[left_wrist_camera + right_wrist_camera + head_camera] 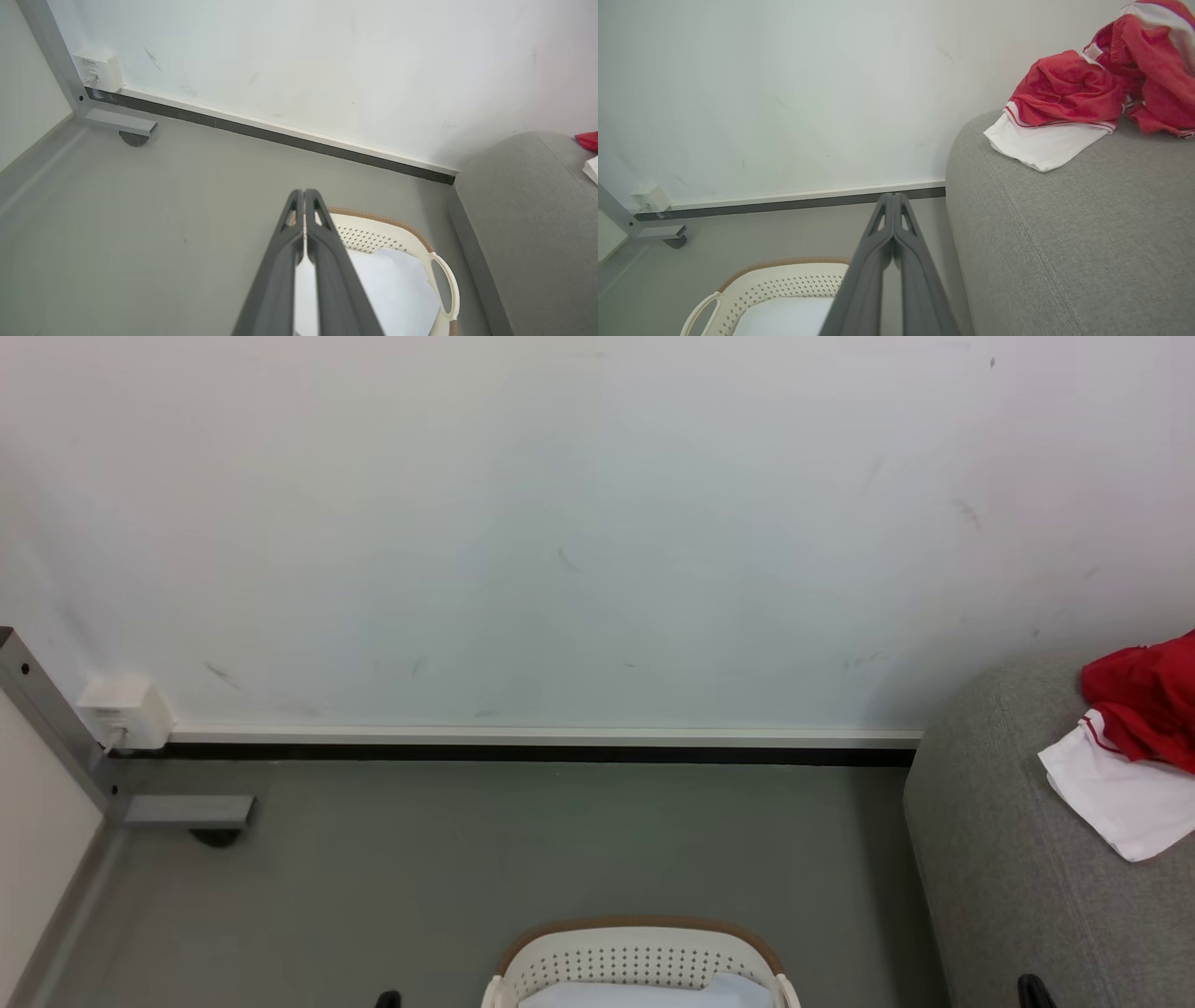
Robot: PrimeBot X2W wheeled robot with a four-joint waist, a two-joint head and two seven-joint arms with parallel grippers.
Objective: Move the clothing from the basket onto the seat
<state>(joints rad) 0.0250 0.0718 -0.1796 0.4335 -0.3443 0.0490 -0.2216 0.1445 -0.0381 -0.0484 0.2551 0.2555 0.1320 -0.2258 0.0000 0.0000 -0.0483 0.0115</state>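
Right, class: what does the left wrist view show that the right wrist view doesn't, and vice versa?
The left wrist view adds the left gripper, shut. The right wrist view adds the right gripper, shut, and a fuller look at the clothing heaped on the seat. Both share the basket, the grey seat and the wall socket.

Open grey floor [467,859] is left free between the basket [644,952], near and central, and the far wall [560,523]. Passage on the right is blocked by the seat [1008,877], whose rounded end stands near the basket; part of its top is taken up by the clothing [1144,709]. The far-left corner is obstructed by a metal frame leg [182,810] and a white wall box [121,709].
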